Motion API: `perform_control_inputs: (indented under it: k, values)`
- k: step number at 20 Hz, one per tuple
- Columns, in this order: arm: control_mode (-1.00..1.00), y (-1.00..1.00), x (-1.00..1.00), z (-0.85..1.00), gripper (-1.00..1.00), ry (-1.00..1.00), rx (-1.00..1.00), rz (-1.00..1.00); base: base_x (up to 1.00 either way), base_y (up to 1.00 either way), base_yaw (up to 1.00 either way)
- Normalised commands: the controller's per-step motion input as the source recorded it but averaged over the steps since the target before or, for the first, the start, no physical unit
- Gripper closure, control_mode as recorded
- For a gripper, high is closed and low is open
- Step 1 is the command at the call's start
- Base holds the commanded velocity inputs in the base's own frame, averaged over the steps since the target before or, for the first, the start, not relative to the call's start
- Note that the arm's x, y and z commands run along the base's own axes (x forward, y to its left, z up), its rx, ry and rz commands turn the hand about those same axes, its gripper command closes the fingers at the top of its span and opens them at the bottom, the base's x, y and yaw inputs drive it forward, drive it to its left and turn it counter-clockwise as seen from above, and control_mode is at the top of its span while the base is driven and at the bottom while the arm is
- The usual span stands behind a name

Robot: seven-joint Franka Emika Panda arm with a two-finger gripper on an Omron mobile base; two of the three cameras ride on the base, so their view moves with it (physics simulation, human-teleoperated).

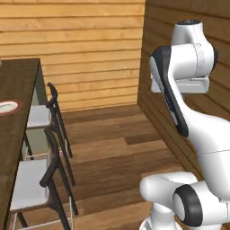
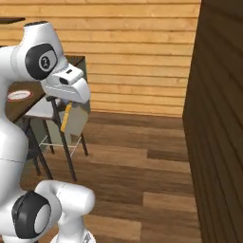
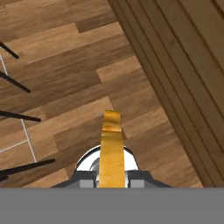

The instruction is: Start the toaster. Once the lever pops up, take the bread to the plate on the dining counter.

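Now bread (image 3: 112, 148) between fingers (image 3: 89, 178)

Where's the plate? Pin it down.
The plate sits on the dining counter at the left base view's left edge, beside the stools; the right base view also shows it.

Base cams forward (hand cam floorward)

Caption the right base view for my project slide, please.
Carrying the bread edge-on in closed fingers, the arm faces the plank wall; on the dining counter to its left, the red-rimmed plate waits beside the stools.
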Motion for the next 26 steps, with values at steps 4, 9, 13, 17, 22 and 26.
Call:
perform_control_inputs:
  k: [4, 9, 13, 17, 22, 26]
  values:
    - [1.0, 0.0, 0.0, 0.0, 1.0, 0.0, 0.0, 0.0, 0.81, -0.54, 0.62]
    - [1.0, 0.0, 0.0, 0.0, 1.0, 0.0, 0.0, 0.0, 0.72, -0.57, 0.62]
    - [1.0, 0.0, 0.0, 0.0, 1.0, 0.0, 0.0, 0.0, 0.64, -0.61, 0.62]
    - [1.0, 0.0, 0.0, 0.0, 1.0, 0.0, 0.0, 0.0, 0.53, -0.63, 0.63]
    - [1.0, 0.0, 0.0, 0.0, 1.0, 0.0, 0.0, 0.0, 0.45, -0.66, 0.62]
    - [1.0, 0.0, 0.0, 0.0, 1.0, 0.0, 0.0, 0.0, 0.39, -0.72, 0.6]
